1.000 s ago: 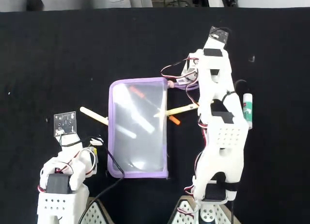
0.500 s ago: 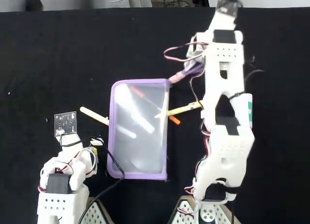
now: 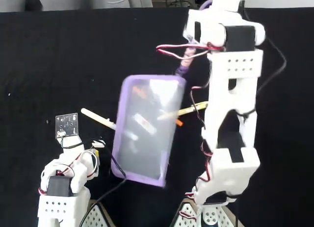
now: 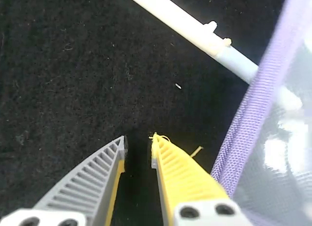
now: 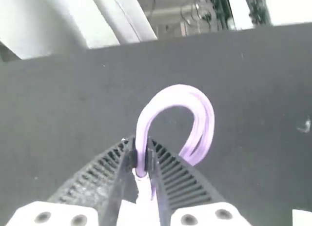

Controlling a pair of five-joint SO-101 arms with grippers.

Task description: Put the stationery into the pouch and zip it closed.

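High view: pouch [image 3: 147, 134] is seen tilted at ctr, w/ purple strap [image 3: 185, 66] at its 1 o'clock corner and white pen [image 3: 96, 118] at its 9 o'clock; left wrist view: left gripper [image 4: 138, 138] is held parted, nothing between, just beside pouch edge; right wrist view: right gripper [image 5: 140, 148] is clenched on purple strap

I see the bench [image 3: 59, 55] under a black cloth; up close in the left wrist view the cloth shows pale lint specks [image 4: 178, 86]. Past its far edge, the right wrist view gives me slanted white panels [image 5: 105, 16] and a dark clutter of cables [image 5: 214, 6].
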